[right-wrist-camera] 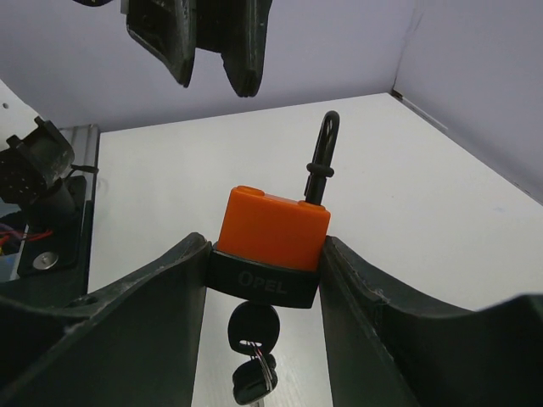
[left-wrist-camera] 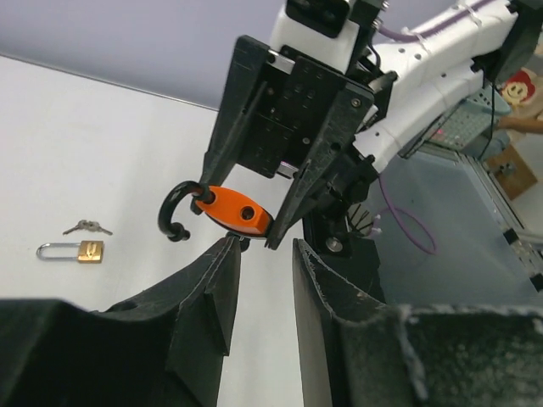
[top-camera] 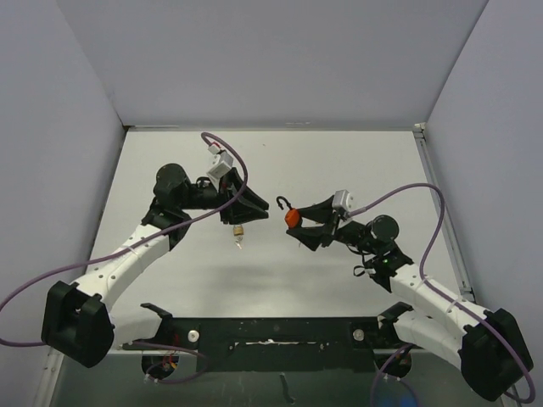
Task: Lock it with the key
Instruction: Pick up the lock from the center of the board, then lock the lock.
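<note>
My right gripper [right-wrist-camera: 265, 246] is shut on an orange padlock [right-wrist-camera: 273, 225] with a black base, held above the table. The padlock's black shackle [right-wrist-camera: 322, 157] is swung open, its free end clear of the body [left-wrist-camera: 237, 209]. A black-headed key [right-wrist-camera: 252, 326] sits in the keyhole underneath, and a second key hangs from its ring. My left gripper [left-wrist-camera: 261, 254] is open with a narrow gap and nothing between its fingers. Its tips are just above and in front of the padlock, close to the shackle end. From above, the two grippers [top-camera: 254, 212] [top-camera: 293, 222] face each other at mid-table.
A small brass padlock [left-wrist-camera: 82, 251] lies flat on the white table with its own keys [left-wrist-camera: 87, 226] beside it; from above it shows just below my left gripper [top-camera: 239, 236]. Grey walls enclose the table on three sides. A black rail [top-camera: 271, 335] runs along the near edge.
</note>
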